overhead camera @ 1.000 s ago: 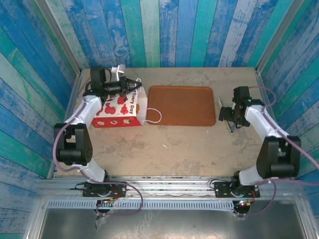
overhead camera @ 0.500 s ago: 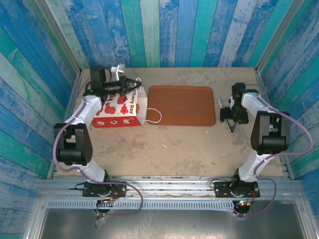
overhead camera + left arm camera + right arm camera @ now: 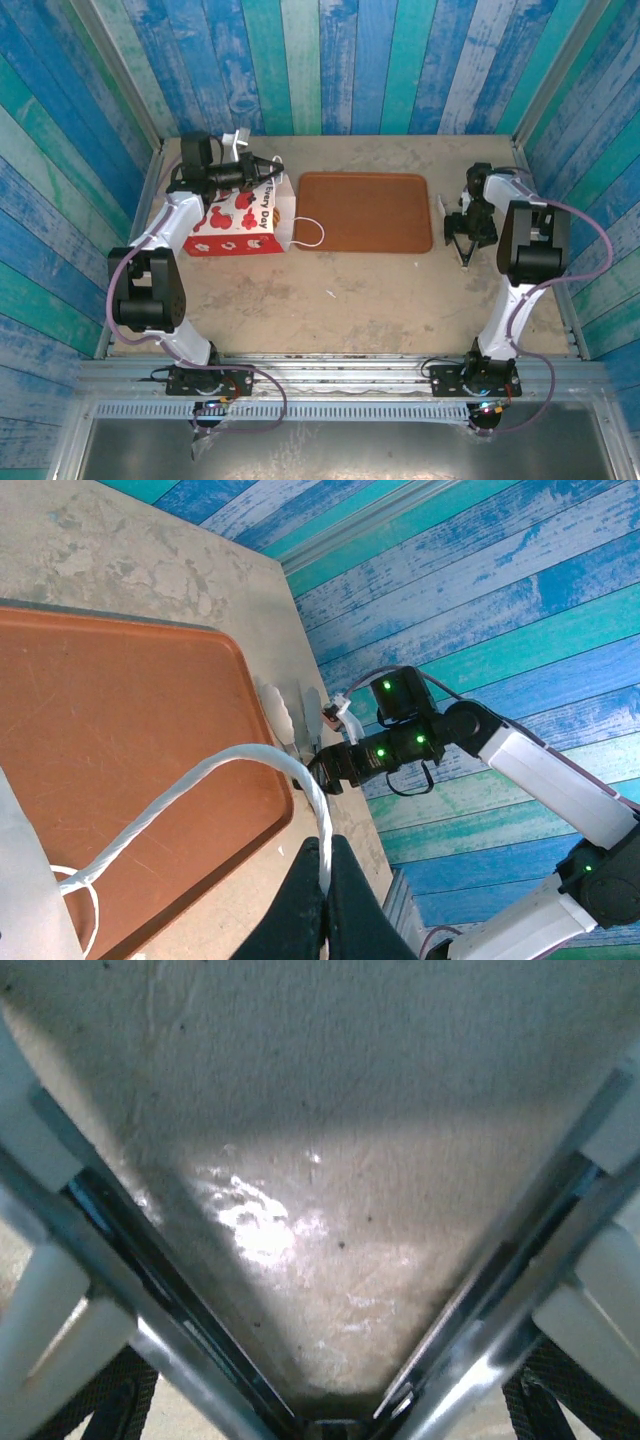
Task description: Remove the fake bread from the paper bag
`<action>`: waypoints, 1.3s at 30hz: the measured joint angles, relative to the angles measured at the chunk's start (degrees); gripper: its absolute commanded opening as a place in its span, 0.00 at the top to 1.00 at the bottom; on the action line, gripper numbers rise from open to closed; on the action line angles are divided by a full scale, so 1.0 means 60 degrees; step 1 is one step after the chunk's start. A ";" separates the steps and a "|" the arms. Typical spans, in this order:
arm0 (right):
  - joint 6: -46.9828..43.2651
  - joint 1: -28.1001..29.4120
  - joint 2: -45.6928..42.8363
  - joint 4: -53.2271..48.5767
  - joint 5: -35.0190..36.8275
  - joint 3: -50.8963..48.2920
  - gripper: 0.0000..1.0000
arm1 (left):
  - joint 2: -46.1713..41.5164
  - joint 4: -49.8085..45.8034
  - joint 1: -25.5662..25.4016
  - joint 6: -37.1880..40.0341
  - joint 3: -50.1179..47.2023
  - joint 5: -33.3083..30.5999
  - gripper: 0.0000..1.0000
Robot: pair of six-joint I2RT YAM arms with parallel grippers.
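Near half of the table (image 3: 330, 310) lies bare. Right end effector (image 3: 462, 238) hangs released, jaws spread, over metal tongs between tray (image 3: 365, 212) and right edge. Paper bag (image 3: 240, 222) lies far left, mouth toward tray, just beside it. Left end effector (image 3: 325, 865) clenched on its cord handle (image 3: 200, 780); contents not discernible

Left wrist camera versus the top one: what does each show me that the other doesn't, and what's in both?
Left wrist: up close, the left gripper pinched shut on a white cord handle. Top: the whole paper bag with its red pattern, and the arm bases at the near edge. Shared: the brown tray, the open right gripper beyond it, and the blue plank walls.
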 measured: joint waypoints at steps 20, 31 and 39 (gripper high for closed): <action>0.0000 -0.0018 0.0667 -0.0729 -0.0069 0.0896 0.22 | 0.0000 0.0095 0.0000 -0.0091 0.0000 -0.0018 1.00; 0.0076 -0.0018 0.0514 -0.0401 -0.0062 0.0663 0.36 | -0.0007 0.0098 0.0000 -0.0259 0.0000 -0.0080 1.00; 0.0080 -0.0018 -0.0474 0.0426 -0.0113 -0.0441 0.47 | -0.0011 0.0222 0.0000 -0.0488 -0.0033 -0.0146 1.00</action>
